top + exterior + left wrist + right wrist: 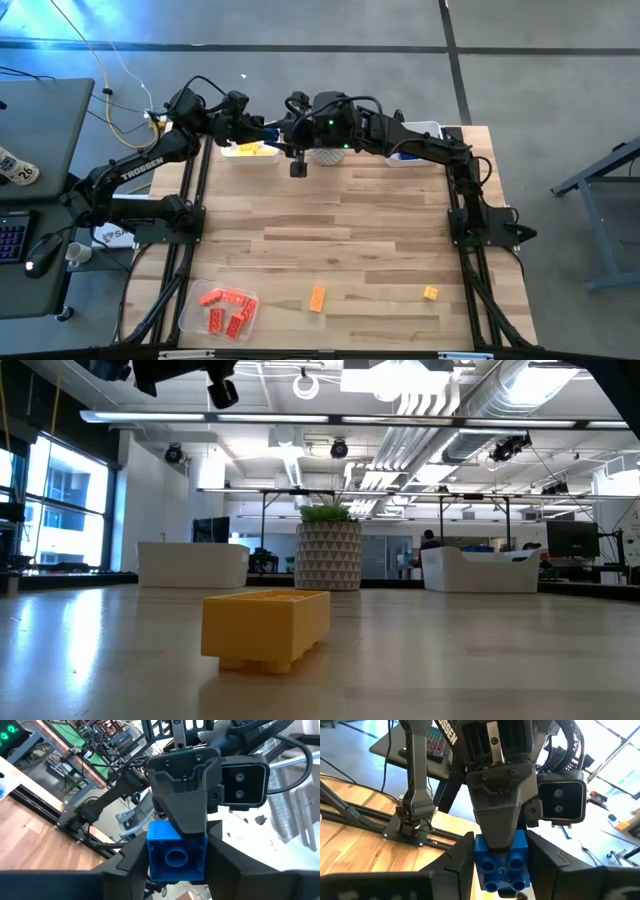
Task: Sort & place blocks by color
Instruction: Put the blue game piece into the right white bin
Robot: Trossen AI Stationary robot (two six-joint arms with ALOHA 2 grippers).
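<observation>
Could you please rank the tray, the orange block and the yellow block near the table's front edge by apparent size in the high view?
1. tray, clearly largest
2. orange block, about twice as long as the yellow one
3. yellow block, smallest
All lie flat under the overhead camera, so nearness hardly skews this.

Bare tabletop (350,215) between far trays (250,153) and near blocks (317,298)

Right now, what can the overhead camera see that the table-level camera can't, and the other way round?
Only the overhead view shows both arms meeting above the table's far edge, the left gripper and the right gripper facing each other, and a clear tray of red blocks. Only the table-level view shows the office behind and the potted plant's green leaves. Both show the wooden table, the white trays and an orange block.
</observation>
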